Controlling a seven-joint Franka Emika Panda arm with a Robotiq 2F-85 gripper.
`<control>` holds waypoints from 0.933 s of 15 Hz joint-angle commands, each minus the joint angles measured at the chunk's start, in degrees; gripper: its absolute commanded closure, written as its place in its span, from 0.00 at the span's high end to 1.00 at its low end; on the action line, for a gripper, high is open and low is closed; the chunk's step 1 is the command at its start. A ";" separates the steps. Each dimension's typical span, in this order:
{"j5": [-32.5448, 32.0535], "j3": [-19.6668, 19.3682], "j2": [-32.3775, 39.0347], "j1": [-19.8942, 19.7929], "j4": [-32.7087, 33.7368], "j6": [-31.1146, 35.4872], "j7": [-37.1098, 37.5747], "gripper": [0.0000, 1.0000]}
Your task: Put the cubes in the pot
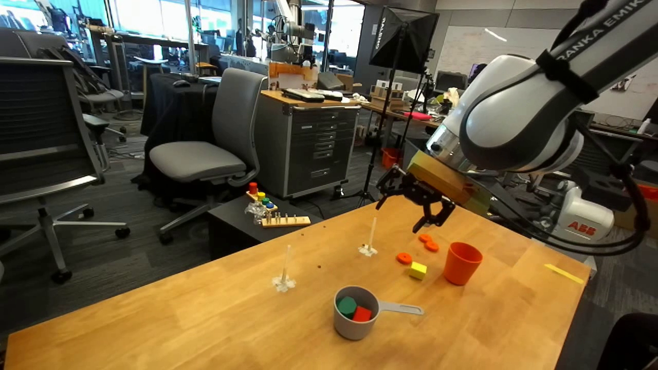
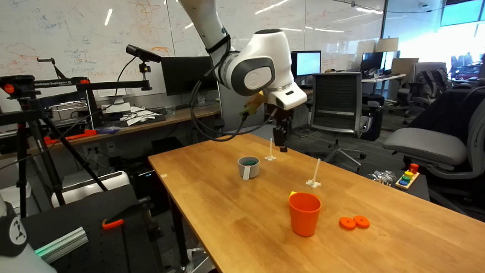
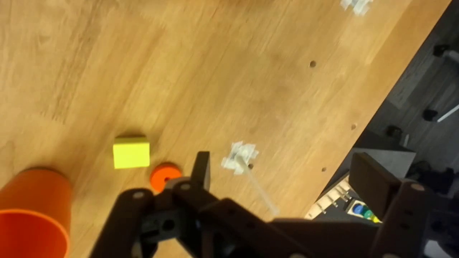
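Observation:
The grey pot (image 1: 354, 330) stands on the table with its handle toward the red cup; it also shows in an exterior view (image 2: 249, 173). A green block (image 1: 347, 307) and a red cube (image 1: 362, 314) lie inside it. A yellow cube (image 1: 418, 271) sits on the table beside the cup. It shows whole in the wrist view (image 3: 131, 154) and is mostly hidden behind the cup in an exterior view (image 2: 292, 193). No orange cube shows. My gripper (image 1: 399, 218) is open and empty, high above the table; its fingers are wide apart in the wrist view (image 3: 283, 161).
The red-orange cup (image 1: 462, 264) stands near the yellow cube. Flat orange discs (image 1: 404, 258) lie close by. Two thin upright sticks, one nearer the pot (image 1: 286, 264) and one nearer the discs (image 1: 372, 234), are taped to the table. Peg toys (image 1: 286, 221) sit on a black stand beyond the edge.

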 commanded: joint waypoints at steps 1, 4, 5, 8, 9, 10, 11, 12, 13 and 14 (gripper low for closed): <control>-1.97 -5.18 1.56 0.54 1.17 -1.82 3.69 1.00; -2.15 -7.63 3.72 0.13 2.05 -4.01 6.04 1.00; -2.09 -7.82 4.45 -0.17 2.24 -4.84 6.68 1.00; -2.23 -7.60 6.08 -0.62 3.43 -8.18 8.56 1.00; -2.01 -7.10 6.38 -0.96 3.77 -9.36 8.99 1.00; -2.26 -7.13 6.81 -0.87 4.29 -10.64 9.75 1.00; -2.17 -6.66 7.24 -1.29 4.85 -11.87 9.99 1.00; -2.17 -6.34 7.79 -1.53 5.58 -12.95 10.30 1.00; -2.45 -6.37 8.46 -1.43 6.36 -14.10 10.82 1.00; -2.71 -6.42 9.15 -1.30 7.11 -15.12 11.44 1.00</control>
